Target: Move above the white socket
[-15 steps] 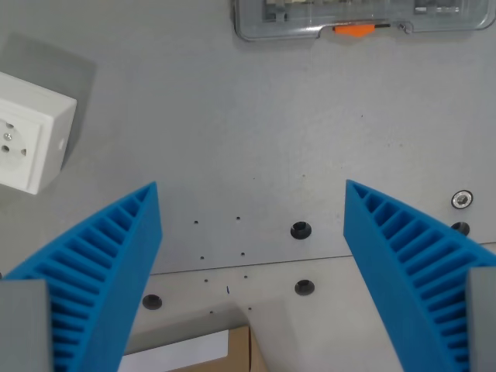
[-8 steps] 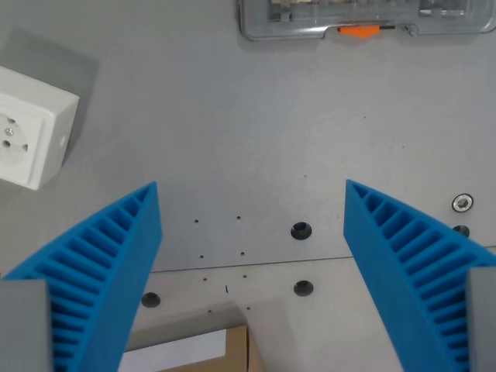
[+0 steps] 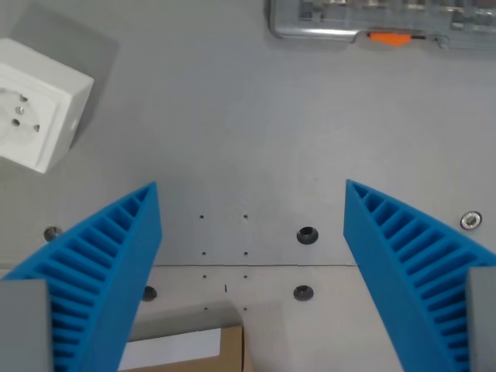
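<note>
Below the wrist camera, the gripper (image 3: 252,271) is spread wide, its two blue ribbed fingers (image 3: 101,271) rising from the lower corners of the wrist view with a broad stretch of bare surface between them; nothing is held. The finger on the wrist view's right (image 3: 411,263) mirrors the other, both slanting inward toward the top.

The white socket (image 3: 37,105) sits at the wrist view's upper left, partly cut by the frame's left edge, well apart from the gap between the fingers and up and left of the left-hand finger's tip. Its face is turned up and slightly toward the left, with round pin holes showing, and it casts a soft shadow on the grey table (image 3: 232,139) behind it.

Along the top edge, toward the wrist view's right, lies a clear plastic case (image 3: 380,19) with an orange latch (image 3: 390,36). Between the fingers the table shows a thin seam line, small drilled dots and several dark screw holes (image 3: 307,234). A piece of brown cardboard with a white label (image 3: 186,349) pokes in at the bottom edge, just beside the left-hand finger
</note>
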`<state>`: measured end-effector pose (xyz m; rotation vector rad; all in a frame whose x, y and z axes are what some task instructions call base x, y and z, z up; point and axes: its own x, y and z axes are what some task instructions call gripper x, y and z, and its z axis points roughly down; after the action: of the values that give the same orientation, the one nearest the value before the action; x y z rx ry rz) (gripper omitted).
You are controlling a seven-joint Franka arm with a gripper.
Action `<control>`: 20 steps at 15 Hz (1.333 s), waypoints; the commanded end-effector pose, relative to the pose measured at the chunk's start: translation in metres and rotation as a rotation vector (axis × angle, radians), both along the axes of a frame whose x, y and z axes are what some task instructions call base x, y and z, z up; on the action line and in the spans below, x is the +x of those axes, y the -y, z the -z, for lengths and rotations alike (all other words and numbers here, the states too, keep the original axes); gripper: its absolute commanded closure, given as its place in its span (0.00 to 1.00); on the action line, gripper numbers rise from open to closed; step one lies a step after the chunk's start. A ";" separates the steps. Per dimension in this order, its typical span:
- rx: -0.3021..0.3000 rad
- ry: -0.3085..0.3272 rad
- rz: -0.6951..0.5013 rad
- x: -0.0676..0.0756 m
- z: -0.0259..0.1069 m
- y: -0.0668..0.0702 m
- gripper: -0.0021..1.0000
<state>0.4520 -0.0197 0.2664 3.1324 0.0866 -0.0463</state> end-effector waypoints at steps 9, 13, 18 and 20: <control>-0.005 0.110 -0.528 -0.012 0.034 -0.045 0.00; -0.006 0.103 -0.658 -0.012 0.045 -0.063 0.00; -0.008 0.103 -0.797 -0.012 0.061 -0.087 0.00; -0.008 0.105 -0.849 -0.011 0.067 -0.097 0.00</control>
<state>0.4435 0.0736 0.2048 2.9889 0.9127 -0.0236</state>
